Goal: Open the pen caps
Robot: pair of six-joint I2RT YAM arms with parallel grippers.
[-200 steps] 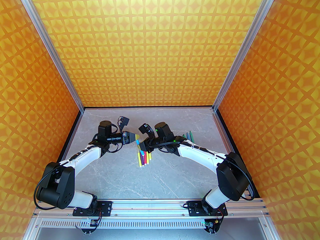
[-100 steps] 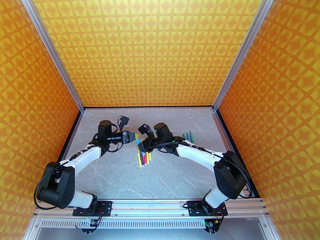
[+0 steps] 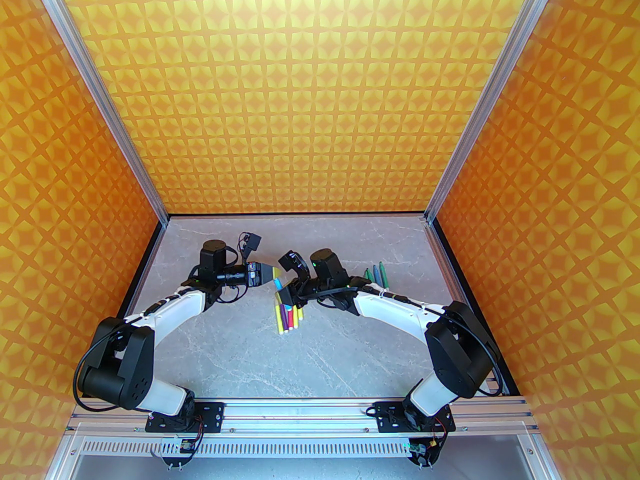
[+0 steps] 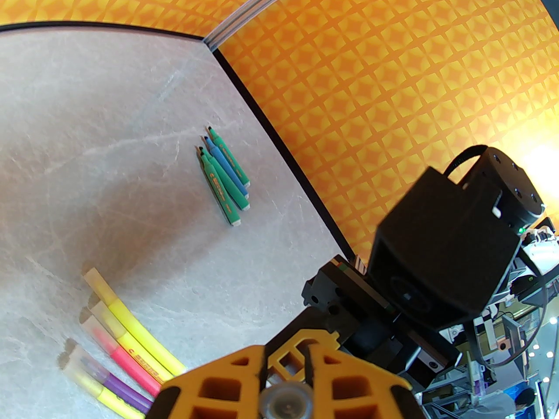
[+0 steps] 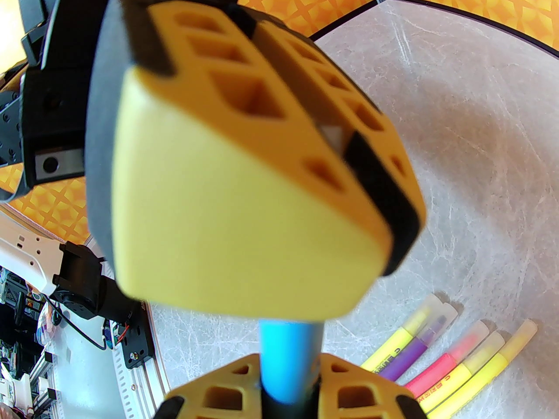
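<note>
Right wrist view: I'm seeing right gripper (image 5: 288, 394) clamping blue pen (image 5: 290, 349) by barrel; left gripper (image 3: 274, 272) pinching its clear cap (image 4: 286, 403) tight, mid-table.

Grey marbled table (image 3: 225, 358), five capped pens (image 4: 131, 356) at centre, four uncapped pens (image 4: 218, 186) right

On the table (image 3: 225, 348), five pens (image 3: 287, 316) lie left of four pens (image 3: 378, 274).

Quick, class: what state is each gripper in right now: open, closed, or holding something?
Left gripper: closed on the clear pen cap.
Right gripper: closed on the blue pen.
</note>
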